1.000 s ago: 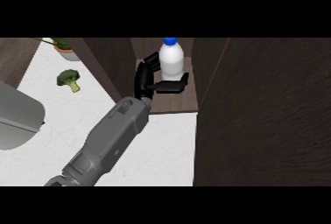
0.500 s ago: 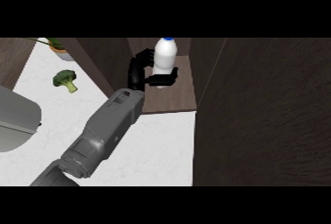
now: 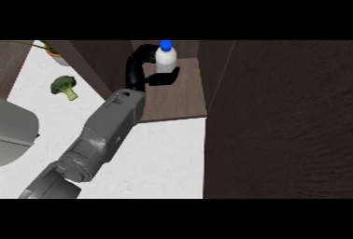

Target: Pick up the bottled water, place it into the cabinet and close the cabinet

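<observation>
**Desk:** Head view: what is shown of the bottled water (image 3: pixel 165 59)?

**Caption:** It is seen upright inside the cabinet (image 3: pixel 96 65), toward the back of the brown shelf (image 3: pixel 176 100), blue cap (image 3: pixel 165 45) uppermost. It is clasped by the left hand (image 3: pixel 137 67): the black fingers (image 3: pixel 141 50) are curled round the far side and the thumb (image 3: pixel 167 78) is laid against the near side. Whether the bottle's base is set down on the shelf cannot be told, as that part is hidden by the thumb.

**Desk:** And the right hand?

**Caption:** It is shown nowhere in the view. Only one grey forearm (image 3: pixel 103 135) is seen, brought in from the lower left above the white table (image 3: pixel 162 161).

**Desk:** How much of the task is judged done?

**Caption:** The pick-up is taken as finished and the placing as nearly so, since the bottle is held within the cabinet's opening. The release is not yet made. The tall dark panel (image 3: pixel 276 130) at the right is read as the cabinet's door, stood open, so the closing is left entirely to be done.

**Desk:** Is anything else noted?

**Caption:** A broccoli (image 3: pixel 64 87) is seen lying on the table, well to the left of the cabinet. A potted plant (image 3: pixel 53 52) is partly shown beyond it, and a grey rounded object (image 3: pixel 14 133) is cut off by the left edge. None of them is touched.
</observation>
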Robot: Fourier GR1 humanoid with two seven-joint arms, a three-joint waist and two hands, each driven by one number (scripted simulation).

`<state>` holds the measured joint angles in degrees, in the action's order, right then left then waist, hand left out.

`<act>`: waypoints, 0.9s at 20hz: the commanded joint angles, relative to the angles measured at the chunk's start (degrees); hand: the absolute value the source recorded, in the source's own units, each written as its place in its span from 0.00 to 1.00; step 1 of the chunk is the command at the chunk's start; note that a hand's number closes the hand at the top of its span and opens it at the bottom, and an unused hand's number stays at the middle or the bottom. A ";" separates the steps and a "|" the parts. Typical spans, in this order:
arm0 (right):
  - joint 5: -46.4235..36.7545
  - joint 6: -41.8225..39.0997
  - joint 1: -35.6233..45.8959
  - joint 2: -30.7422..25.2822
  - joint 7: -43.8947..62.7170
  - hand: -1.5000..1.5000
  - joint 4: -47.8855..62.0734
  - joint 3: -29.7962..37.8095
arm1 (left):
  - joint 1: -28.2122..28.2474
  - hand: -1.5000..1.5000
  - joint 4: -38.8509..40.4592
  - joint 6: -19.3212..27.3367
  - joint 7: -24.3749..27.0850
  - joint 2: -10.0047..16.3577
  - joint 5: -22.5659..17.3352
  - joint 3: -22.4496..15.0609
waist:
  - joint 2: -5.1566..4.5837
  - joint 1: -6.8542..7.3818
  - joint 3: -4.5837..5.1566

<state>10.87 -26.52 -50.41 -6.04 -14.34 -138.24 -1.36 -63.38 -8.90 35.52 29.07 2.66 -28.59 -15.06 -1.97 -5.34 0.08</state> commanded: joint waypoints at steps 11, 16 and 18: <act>3.58 -1.92 -1.01 -0.03 0.43 0.00 -1.39 -1.29 | -5.78 0.00 4.45 -3.38 1.01 3.19 2.42 -0.17 | -0.24 -0.75 0.03; 4.97 -2.16 -1.49 -0.96 1.39 0.00 -1.36 0.40 | -5.82 0.00 -0.13 -6.75 7.43 -0.35 -0.59 3.38 | 0.00 -0.02 0.06; 4.58 -2.85 -1.23 -0.45 -0.27 0.00 -0.70 -0.02 | -4.00 0.00 -1.22 -11.68 10.24 1.08 -1.67 4.70 | 0.28 0.49 0.04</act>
<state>12.08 -28.77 -50.72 -6.43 -14.76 -137.42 -1.78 -68.64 -8.12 29.60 35.46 3.23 -28.74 -12.27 -2.01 -5.43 0.13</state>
